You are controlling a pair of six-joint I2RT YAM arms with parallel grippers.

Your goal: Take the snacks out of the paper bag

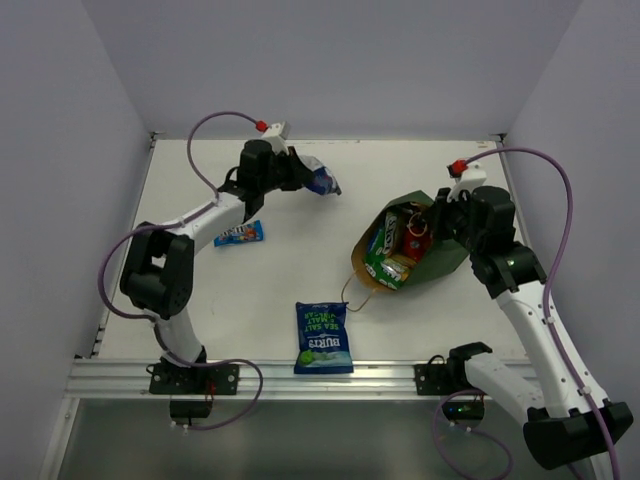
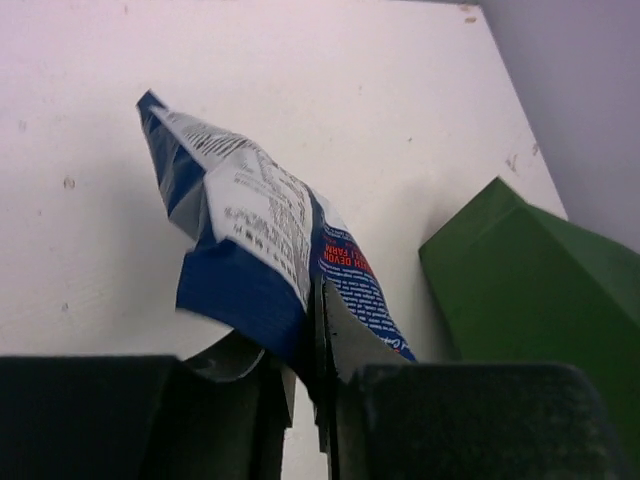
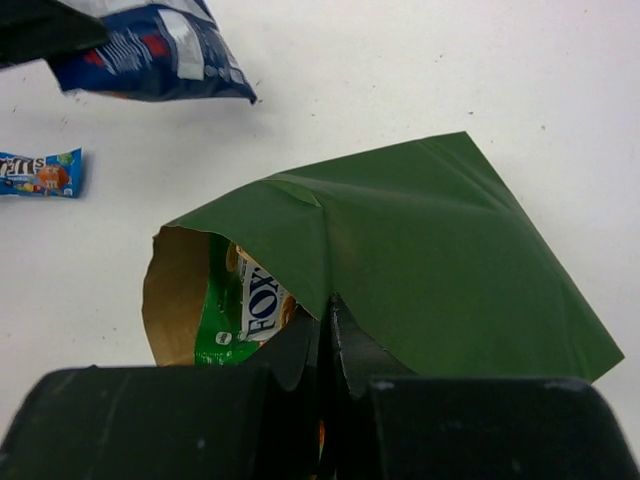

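The dark green paper bag [image 1: 432, 258] lies on its side at the right, its brown mouth open toward the table's middle. A green-white packet [image 1: 384, 252] and a red-orange one [image 1: 415, 222] show inside. My right gripper [image 1: 441, 214] is shut on the bag's upper edge, as the right wrist view shows [image 3: 328, 318], with the green-white packet [image 3: 232, 312] just under it. My left gripper [image 1: 303, 176] is shut on a dark blue crisp bag [image 1: 323, 179] and holds it above the far table; in the left wrist view the jaws [image 2: 315, 325] pinch its lower corner [image 2: 245, 235].
A small blue bar [image 1: 238, 235] lies left of centre. A second dark blue crisp bag [image 1: 323, 338] lies flat at the near edge. The paper bag's brown cord handle [image 1: 350, 296] trails from its mouth. White walls close in the table on three sides.
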